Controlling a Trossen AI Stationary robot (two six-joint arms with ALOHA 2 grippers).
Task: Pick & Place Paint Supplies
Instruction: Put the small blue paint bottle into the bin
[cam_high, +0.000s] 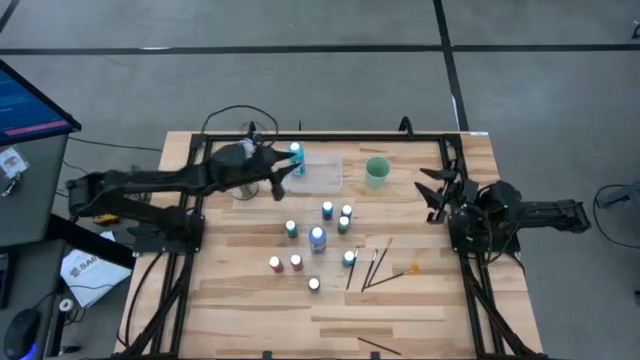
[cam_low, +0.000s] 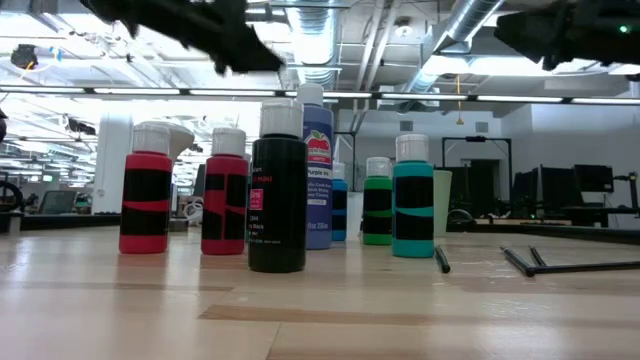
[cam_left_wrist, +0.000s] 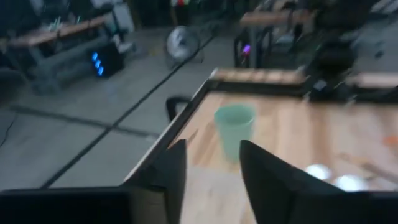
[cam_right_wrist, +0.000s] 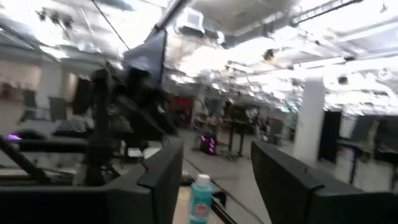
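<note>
One teal bottle (cam_high: 295, 158) stands in the tray (cam_high: 322, 178); my left claw (cam_high: 283, 166) hangs beside it, fingers apart, so it looks released. Right claw (cam_high: 436, 190) waits, fingers apart.

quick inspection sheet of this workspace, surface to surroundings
surface: wooden table, bare toward the near edge
job's things: paint bottles upright mid-table; one teal bottle at the clear tray; brushes lying loose
clutter: green cup beside the tray
grippers: left gripper open at the tray, nothing between its fingers; right gripper open, empty, at the right edge
cables: black loop at the far edge
surroundings: monitor left; workshop behind
</note>
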